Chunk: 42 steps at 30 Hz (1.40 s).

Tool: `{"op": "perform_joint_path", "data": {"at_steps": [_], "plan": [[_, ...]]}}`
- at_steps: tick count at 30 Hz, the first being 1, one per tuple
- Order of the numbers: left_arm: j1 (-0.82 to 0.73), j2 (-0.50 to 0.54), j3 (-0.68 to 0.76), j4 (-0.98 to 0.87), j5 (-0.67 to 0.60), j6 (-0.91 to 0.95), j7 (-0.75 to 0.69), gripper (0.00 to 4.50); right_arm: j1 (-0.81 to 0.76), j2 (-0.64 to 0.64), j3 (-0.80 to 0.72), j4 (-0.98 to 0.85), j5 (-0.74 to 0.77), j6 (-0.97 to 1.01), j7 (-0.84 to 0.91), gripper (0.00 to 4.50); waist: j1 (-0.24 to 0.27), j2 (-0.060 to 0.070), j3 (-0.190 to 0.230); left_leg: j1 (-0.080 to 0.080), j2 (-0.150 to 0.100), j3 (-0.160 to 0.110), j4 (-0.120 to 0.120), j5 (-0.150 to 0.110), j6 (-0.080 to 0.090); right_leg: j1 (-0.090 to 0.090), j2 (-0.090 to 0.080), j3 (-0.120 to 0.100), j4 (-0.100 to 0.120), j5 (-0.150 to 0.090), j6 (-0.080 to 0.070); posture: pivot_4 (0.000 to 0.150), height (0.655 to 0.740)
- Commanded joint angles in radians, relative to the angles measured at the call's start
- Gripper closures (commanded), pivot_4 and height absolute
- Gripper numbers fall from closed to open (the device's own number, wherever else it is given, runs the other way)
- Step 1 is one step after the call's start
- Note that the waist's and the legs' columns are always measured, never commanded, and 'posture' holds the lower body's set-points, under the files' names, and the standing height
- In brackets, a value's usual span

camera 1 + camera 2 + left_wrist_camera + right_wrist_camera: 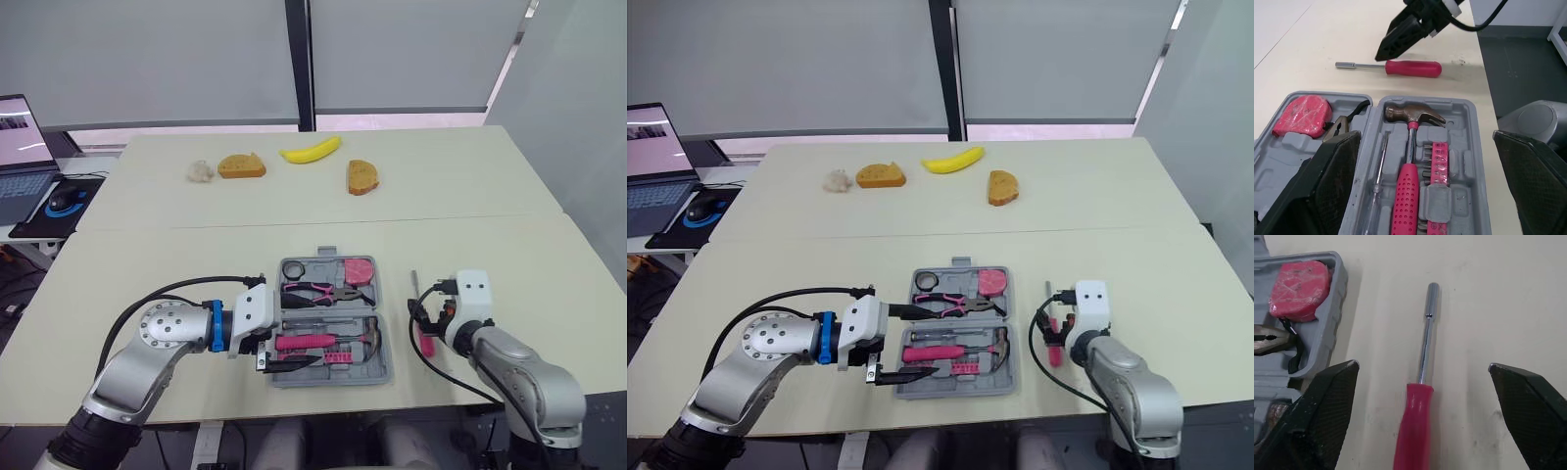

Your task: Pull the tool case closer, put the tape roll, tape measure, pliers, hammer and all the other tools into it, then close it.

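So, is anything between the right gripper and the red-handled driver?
Nothing visible. The right gripper hangs open over the driver, which lies on bare table beside the tool case, one finger either side.

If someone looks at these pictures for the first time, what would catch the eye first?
The open grey plastic tool case sits near the front edge of the beige table, with the pink-handled hammer inside. Just right of it, a pink-handled screwdriver lies below the open right gripper. A yellow banana lies at the far side.
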Motion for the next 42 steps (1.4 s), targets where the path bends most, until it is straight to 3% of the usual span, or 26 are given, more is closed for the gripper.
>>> {"op": "perform_joint_path", "data": {"at_steps": [1,8,12,16,21,26,35,42], "plan": [[0.009,0.011,0.021,-0.016,-0.005,-0.018,-0.002,0.00,-0.013,-0.075,-0.042,-0.084,0.096,0.015,0.118,0.02,0.000,0.000,0.000,0.000,0.000,0.000,0.000,0.000,0.000,0.000,0.000,0.000,0.000,0.000,0.000,0.150,0.7400],[0.018,0.014,0.022,-0.018,-0.009,-0.023,-0.006,0.00,0.057,-0.598,0.086,-0.056,0.040,-0.355,0.542,0.02,0.002,0.000,0.001,0.000,-0.001,0.000,0.001,0.000,0.000,0.002,0.000,-0.001,-0.002,0.000,0.000,0.150,0.7400],[0.019,0.013,0.018,-0.026,-0.011,-0.019,-0.007,0.00,0.047,-0.874,0.215,0.090,-0.146,-0.757,0.772,0.02,0.000,0.000,0.002,0.000,0.000,0.000,0.001,0.000,0.000,0.002,0.000,-0.002,-0.002,0.000,0.000,0.150,0.7400],[0.013,0.003,0.020,-0.047,-0.049,0.007,-0.013,0.00,-0.135,-0.988,0.375,0.270,-0.281,-1.041,0.982,0.02,-0.005,-0.001,0.003,0.000,0.001,0.002,0.001,0.000,0.000,0.002,0.000,-0.001,-0.002,0.000,0.000,0.150,0.7400],[0.013,0.007,0.005,-0.054,-0.033,-0.007,-0.020,0.00,-0.468,-0.914,0.599,0.536,-0.528,-1.404,1.149,0.02,-0.005,-0.001,0.005,0.001,0.002,0.002,0.001,0.000,0.000,0.002,0.000,-0.001,-0.002,0.000,0.000,0.150,0.7400],[0.015,-0.006,-0.012,-0.059,-0.009,-0.014,-0.003,0.00,-0.680,-0.773,0.768,0.754,-0.676,-1.696,1.236,0.02,-0.002,-0.003,0.006,0.000,0.001,0.002,0.002,0.000,0.000,0.001,0.000,-0.001,-0.002,0.000,0.000,0.150,0.7400],[0.044,-0.024,-0.044,-0.088,0.035,-0.024,0.040,0.00,-0.844,-0.597,0.921,1.070,-0.823,-1.967,1.249,0.02,0.001,-0.002,0.006,0.000,0.001,0.002,0.003,0.000,-0.001,0.001,0.000,0.000,-0.001,0.000,0.000,0.150,0.7400],[0.043,-0.031,-0.062,-0.116,0.052,-0.001,0.069,0.00,-0.928,-0.488,0.982,1.300,-0.959,-2.065,1.139,0.02,-0.001,-0.002,0.006,0.000,0.001,0.002,0.003,0.002,-0.003,0.001,0.000,0.000,-0.001,0.000,0.000,0.150,0.7400]]}}
